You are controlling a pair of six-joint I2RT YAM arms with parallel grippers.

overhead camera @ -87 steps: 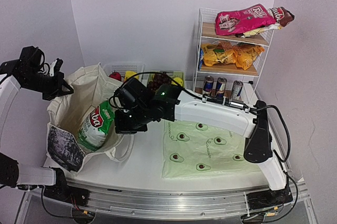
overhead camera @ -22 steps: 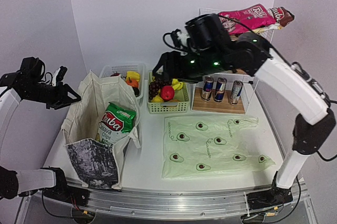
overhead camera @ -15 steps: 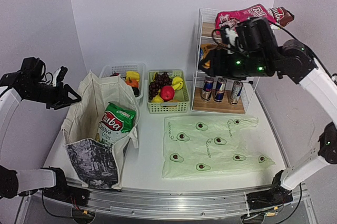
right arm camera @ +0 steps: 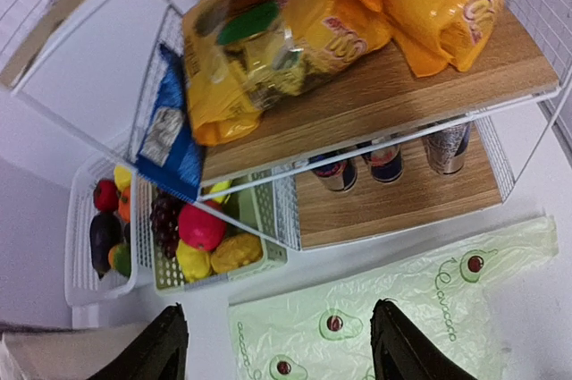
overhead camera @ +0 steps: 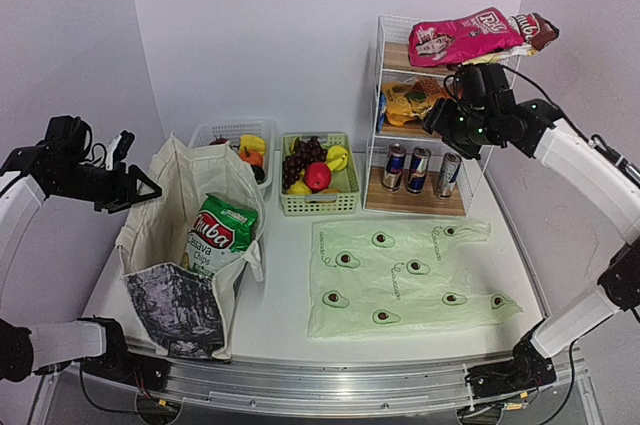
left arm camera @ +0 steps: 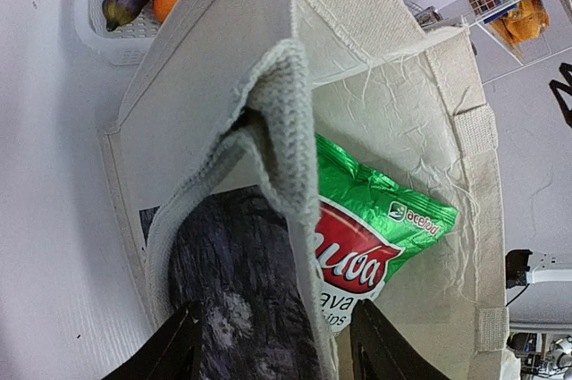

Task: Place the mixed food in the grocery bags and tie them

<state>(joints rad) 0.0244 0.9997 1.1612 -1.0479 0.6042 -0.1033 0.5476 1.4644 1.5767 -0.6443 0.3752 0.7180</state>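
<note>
Standing mouth-up at the left of the white table (overhead camera: 280,320), the beige canvas tote (overhead camera: 185,180) is seen with its black-and-white printed panel turned to the near edge. A green-white snack packet (overhead camera: 218,237) is lodged upright inside, red lettering showing. The pale-green avocado bag (overhead camera: 400,280) is spread flat on the table, to the right of the tote and apart from it.

Behind the bag, toy fruit (overhead camera: 316,173) (dark grapes, a red apple, yellow bananas) is heaped in a green slotted basket (overhead camera: 320,203). A white basket (overhead camera: 232,126) is set behind the tote. On the wire rack (overhead camera: 415,201) at back right, drink cans (overhead camera: 420,167) are lined along the bottom board. Orange snack packets (right arm camera: 304,40) are piled on the middle shelf and a pink packet (overhead camera: 465,37) is laid on top. Plain pale walls close in behind and at both sides.

The left gripper (overhead camera: 140,188) is held just beside the tote's left wall. Its jaws are parted, with the folded rim framed between the fingers in the wrist view; no pinch on the cloth can be made out. The right gripper (right arm camera: 280,326) is held before the rack's middle shelf, jaws wide with nothing between them.

Three seconds earlier the tote was pulled wide and tilted, with the right gripper over its mouth. Since then that arm has been swung across to the rack.
</note>
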